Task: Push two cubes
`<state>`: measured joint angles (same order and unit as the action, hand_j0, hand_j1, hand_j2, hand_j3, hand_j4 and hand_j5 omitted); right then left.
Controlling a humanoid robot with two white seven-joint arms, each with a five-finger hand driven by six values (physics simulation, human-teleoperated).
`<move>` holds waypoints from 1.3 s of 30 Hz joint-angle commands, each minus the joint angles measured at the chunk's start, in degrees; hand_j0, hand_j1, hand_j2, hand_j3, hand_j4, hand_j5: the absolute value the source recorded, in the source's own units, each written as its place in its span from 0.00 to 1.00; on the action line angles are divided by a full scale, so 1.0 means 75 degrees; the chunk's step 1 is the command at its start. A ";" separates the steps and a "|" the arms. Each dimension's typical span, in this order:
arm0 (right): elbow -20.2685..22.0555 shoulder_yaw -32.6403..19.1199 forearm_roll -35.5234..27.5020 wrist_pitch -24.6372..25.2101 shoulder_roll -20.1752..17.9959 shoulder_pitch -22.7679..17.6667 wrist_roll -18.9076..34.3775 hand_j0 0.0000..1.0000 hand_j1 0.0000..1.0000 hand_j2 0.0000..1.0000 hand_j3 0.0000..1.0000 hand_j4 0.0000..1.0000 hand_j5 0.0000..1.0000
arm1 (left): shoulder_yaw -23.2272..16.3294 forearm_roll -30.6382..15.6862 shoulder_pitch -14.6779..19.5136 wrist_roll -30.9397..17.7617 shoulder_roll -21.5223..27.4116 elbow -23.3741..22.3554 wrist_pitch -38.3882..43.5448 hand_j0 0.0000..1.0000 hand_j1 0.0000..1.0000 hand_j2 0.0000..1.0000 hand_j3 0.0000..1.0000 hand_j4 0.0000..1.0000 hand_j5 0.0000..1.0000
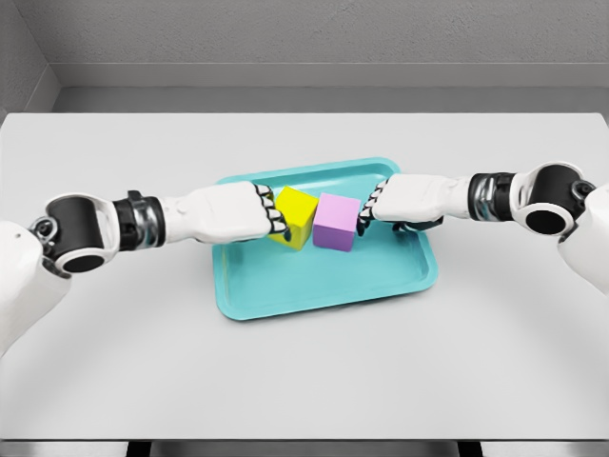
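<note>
We see our left hand [249, 213], fingers curled, against the yellow cube [294, 215], right hand [390, 202] likewise against the purple cube [336, 223]; cubes touching inside the teal tray [314, 286].

— Where do the two cubes sit?
— Side by side in the middle of the teal tray [285, 295]; the yellow cube [295, 216] on the left, turned slightly; the pink cube [336, 223] on the right — their near edges touching or almost so.
</note>
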<state>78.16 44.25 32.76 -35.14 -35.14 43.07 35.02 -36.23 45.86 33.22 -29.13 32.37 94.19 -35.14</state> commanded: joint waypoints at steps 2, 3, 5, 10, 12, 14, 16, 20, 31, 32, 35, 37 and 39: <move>0.0020 -0.0005 -0.0032 0.0019 0.0009 -0.0012 -0.0003 0.65 0.65 0.65 0.65 0.65 0.65 | -0.0080 -0.0056 -0.0012 0.0005 -0.0026 0.0308 0.0019 0.71 0.71 0.71 0.71 0.71 0.71; 0.0032 -0.0005 -0.0032 0.0019 0.0009 -0.0012 -0.0003 0.64 0.64 0.64 0.64 0.64 0.64 | -0.0080 -0.0056 -0.0012 0.0005 -0.0026 0.0320 0.0019 0.71 0.71 0.71 0.71 0.71 0.71; 0.0032 -0.0005 -0.0032 0.0019 0.0009 -0.0012 -0.0003 0.65 0.65 0.65 0.65 0.65 0.65 | -0.0080 -0.0056 -0.0012 0.0005 -0.0015 0.0332 0.0019 0.71 0.71 0.71 0.71 0.71 0.71; -0.0132 -0.0005 0.0038 0.0019 -0.0026 -0.0012 -0.0003 0.65 0.65 0.65 0.65 0.65 0.65 | -0.0045 -0.0079 -0.0059 0.0005 0.0173 0.0308 0.0019 0.63 0.63 0.63 0.63 0.63 0.63; -0.0167 -0.0017 0.0050 0.0019 -0.0038 -0.0012 -0.0003 0.65 0.65 0.65 0.65 0.65 0.65 | -0.0045 -0.0079 -0.0059 0.0005 0.0220 0.0308 0.0019 0.60 0.60 0.60 0.60 0.60 0.60; -0.0331 -0.0017 0.0050 0.0019 -0.0026 0.0012 -0.0003 0.65 0.65 0.65 0.65 0.65 0.65 | -0.0045 -0.0056 -0.0082 0.0005 0.0196 0.0273 0.0019 0.60 0.60 0.60 0.60 0.60 0.60; -0.0472 -0.0017 0.0050 0.0019 -0.0014 0.0187 -0.0003 0.65 0.65 0.65 0.65 0.65 0.65 | -0.0045 -0.0032 -0.0082 0.0005 0.0173 0.0226 0.0019 0.61 0.61 0.61 0.61 0.61 0.61; -0.0472 -0.0087 0.0014 0.0019 -0.0014 0.0551 -0.0003 0.65 0.65 0.65 0.65 0.65 0.65 | -0.0045 -0.0020 -0.0047 -0.0042 0.0114 0.0203 0.0019 0.61 0.61 0.61 0.61 0.61 0.61; -0.1034 -0.0017 0.0143 0.0019 0.0524 0.0973 -0.0003 0.65 0.65 0.65 0.65 0.65 0.65 | -0.0045 -0.0009 0.0023 -0.0112 -0.0202 0.0027 0.0019 0.61 0.61 0.61 0.61 0.61 0.61; -0.1069 -0.0017 0.0179 0.0019 0.0525 0.0996 -0.0003 0.65 0.65 0.65 0.65 0.65 0.65 | -0.0045 -0.0009 0.0023 -0.0112 -0.0225 0.0027 0.0019 0.61 0.61 0.61 0.61 0.61 0.61; -0.1069 -0.0005 0.0202 0.0019 0.0618 0.0996 -0.0003 0.65 0.65 0.65 0.65 0.65 0.65 | -0.0033 0.0003 0.0024 -0.0124 -0.0284 0.0027 0.0019 0.61 0.61 0.61 0.61 0.61 0.61; -0.1175 -0.0017 0.0296 0.0019 0.0689 0.1008 -0.0003 0.65 0.65 0.65 0.65 0.65 0.65 | -0.0021 0.0003 0.0035 -0.0147 -0.0296 0.0027 0.0019 0.61 0.61 0.61 0.61 0.61 0.61; -0.1257 -0.0005 0.0319 0.0019 0.0759 0.1031 -0.0003 0.65 0.65 0.65 0.65 0.65 0.65 | -0.0021 0.0003 0.0059 -0.0159 -0.0308 0.0027 0.0019 0.61 0.61 0.61 0.61 0.61 0.61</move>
<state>69.35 44.21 35.04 -35.14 -29.94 50.98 35.02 -36.47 46.10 33.66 -30.20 30.20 94.41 -35.13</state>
